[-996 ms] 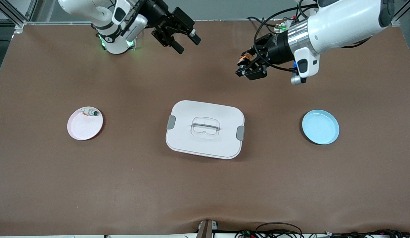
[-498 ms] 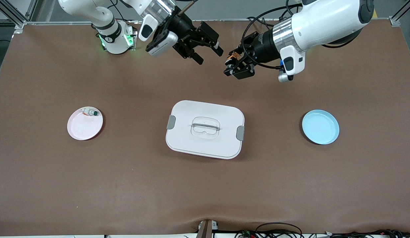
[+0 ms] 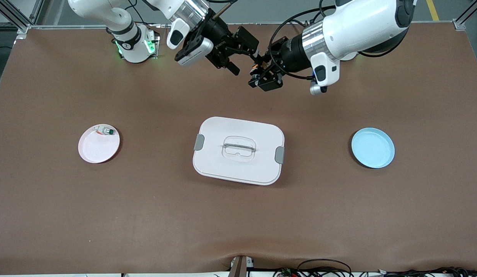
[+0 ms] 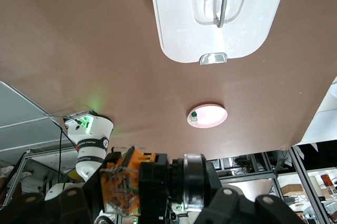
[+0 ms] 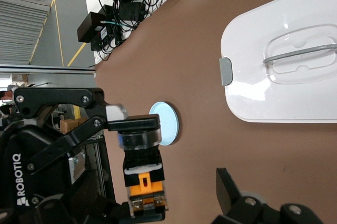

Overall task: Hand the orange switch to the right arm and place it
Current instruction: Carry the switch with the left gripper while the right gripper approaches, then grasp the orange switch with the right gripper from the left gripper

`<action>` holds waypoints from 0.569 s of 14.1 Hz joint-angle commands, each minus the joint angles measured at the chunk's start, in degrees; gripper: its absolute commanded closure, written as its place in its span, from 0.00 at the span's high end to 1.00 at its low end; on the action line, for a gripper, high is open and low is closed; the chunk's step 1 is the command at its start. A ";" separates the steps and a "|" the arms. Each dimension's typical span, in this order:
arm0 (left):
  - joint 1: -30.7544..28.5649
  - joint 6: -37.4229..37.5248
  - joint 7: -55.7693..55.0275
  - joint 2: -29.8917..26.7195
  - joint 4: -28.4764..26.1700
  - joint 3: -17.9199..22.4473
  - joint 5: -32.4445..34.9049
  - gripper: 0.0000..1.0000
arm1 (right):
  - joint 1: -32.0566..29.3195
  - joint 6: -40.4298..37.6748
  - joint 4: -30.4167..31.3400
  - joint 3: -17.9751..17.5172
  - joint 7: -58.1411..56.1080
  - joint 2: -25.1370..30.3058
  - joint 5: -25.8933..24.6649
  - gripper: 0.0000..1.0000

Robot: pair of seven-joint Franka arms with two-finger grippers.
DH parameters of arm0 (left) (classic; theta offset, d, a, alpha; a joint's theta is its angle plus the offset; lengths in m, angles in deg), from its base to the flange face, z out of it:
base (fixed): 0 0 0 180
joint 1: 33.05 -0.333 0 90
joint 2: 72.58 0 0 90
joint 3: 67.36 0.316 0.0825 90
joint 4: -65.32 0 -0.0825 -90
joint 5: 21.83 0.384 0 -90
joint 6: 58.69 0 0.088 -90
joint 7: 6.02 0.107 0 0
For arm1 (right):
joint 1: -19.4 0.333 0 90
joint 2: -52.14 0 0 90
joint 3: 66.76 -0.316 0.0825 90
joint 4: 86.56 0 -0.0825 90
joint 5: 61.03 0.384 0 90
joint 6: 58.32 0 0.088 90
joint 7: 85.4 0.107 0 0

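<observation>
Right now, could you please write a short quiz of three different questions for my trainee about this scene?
1. True or false: the left claw is shut on the orange switch.
2. The right claw is: A) open, B) shut.
3. Which plate holds the green-capped switch?

Key: 1 true. 2 A. 3 the pink plate, not the blue plate.
</observation>
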 commanded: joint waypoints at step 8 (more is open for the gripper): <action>1.36 -2.24 -2.71 1.05 0.99 -0.59 0.21 0.41 | 0.71 -0.26 -2.00 0.22 0.42 -1.42 -0.92 0.23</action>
